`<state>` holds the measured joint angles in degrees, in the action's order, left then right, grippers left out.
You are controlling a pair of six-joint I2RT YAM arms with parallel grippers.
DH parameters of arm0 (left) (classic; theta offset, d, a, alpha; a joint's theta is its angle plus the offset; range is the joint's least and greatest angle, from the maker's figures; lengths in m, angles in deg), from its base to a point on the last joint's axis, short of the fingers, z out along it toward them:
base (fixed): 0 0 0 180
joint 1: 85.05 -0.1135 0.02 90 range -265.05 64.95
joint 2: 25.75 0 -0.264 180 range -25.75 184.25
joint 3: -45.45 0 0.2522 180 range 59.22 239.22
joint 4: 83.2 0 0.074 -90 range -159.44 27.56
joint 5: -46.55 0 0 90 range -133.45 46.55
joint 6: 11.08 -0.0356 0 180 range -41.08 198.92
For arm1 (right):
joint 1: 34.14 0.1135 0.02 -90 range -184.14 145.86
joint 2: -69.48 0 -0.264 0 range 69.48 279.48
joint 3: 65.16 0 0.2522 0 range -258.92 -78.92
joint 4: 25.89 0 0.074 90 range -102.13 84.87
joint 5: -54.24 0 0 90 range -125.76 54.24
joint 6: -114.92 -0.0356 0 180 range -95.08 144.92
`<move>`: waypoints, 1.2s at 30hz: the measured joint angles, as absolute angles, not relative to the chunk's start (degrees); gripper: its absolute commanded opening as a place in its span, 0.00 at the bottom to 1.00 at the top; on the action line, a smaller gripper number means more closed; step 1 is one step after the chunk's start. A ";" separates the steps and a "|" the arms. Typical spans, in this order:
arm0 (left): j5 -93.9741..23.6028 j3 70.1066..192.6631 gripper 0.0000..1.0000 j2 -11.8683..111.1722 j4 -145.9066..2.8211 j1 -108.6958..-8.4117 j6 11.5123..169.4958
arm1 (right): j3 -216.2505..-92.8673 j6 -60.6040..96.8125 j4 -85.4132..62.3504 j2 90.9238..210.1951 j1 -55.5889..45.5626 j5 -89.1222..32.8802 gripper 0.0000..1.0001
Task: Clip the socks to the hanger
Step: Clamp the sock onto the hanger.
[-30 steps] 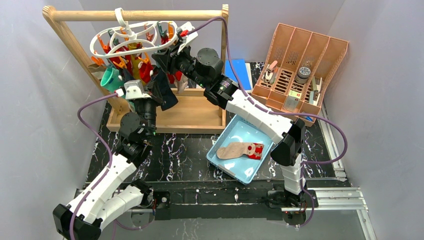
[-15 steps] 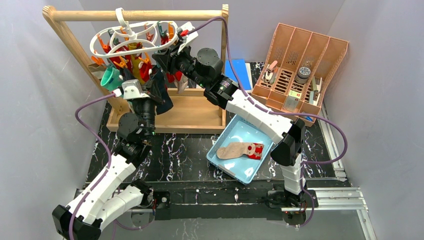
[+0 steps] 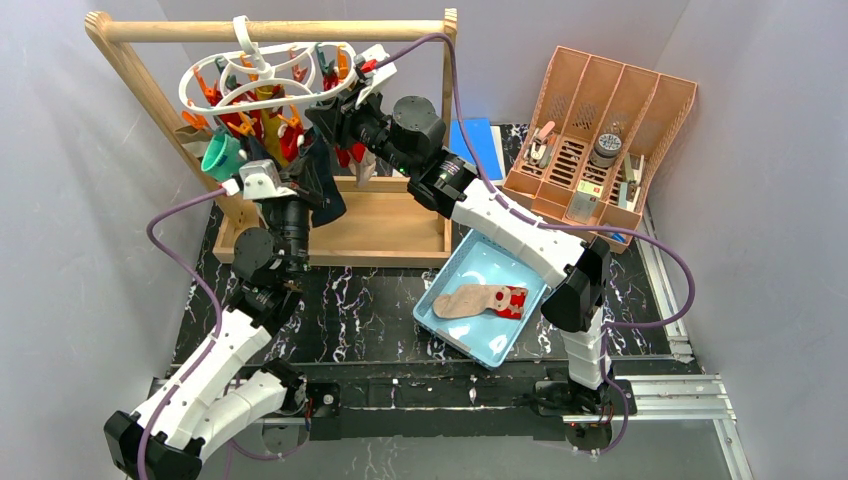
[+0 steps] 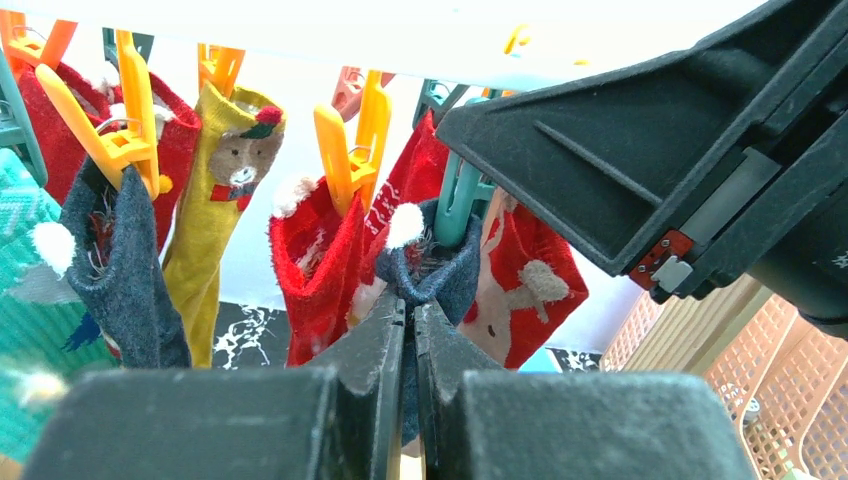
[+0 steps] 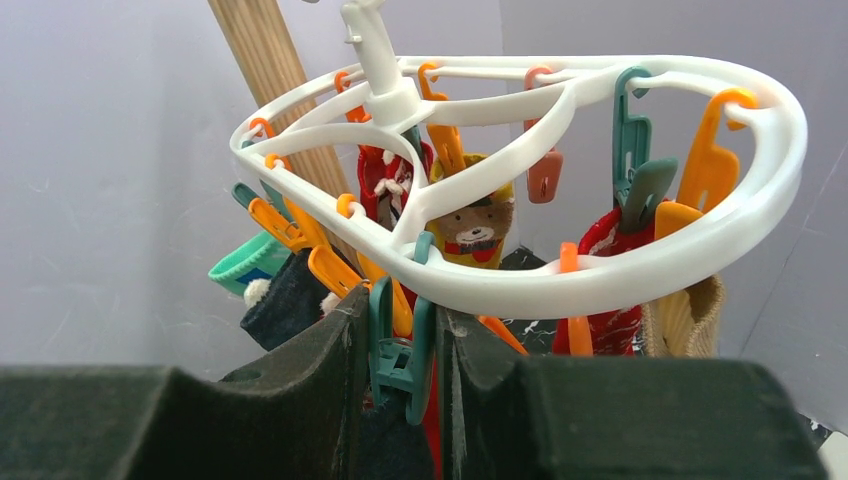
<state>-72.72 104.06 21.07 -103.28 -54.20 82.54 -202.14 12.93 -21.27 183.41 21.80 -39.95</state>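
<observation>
The left claw (image 4: pixel 410 325) is pinched tight on a fuzzy navy sock (image 4: pixel 445 280) with a white pompom, up at the teal clip (image 5: pixel 395 365) that the right claw (image 5: pixel 403 335) squeezes. The white ring hanger (image 5: pixel 560 285) hangs from the wooden rail (image 3: pixel 270 30); red socks (image 4: pixel 320 260) and a mustard bear sock (image 4: pixel 215 200) dangle from orange clips (image 4: pixel 350 150)
</observation>
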 measured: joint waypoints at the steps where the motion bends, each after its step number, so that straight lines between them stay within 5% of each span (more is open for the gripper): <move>1: -72.48 104.06 0.00 21.10 -103.55 -54.20 82.65 | -202.14 12.86 -21.25 183.41 21.80 -39.97 0.01; 36: -70.84 105.34 0.00 22.10 -105.19 -54.20 83.53 | -202.17 11.55 -20.77 183.41 22.13 -40.10 0.01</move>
<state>-70.84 105.34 22.10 -105.19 -54.20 83.53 -202.17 11.55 -20.77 183.41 22.13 -40.10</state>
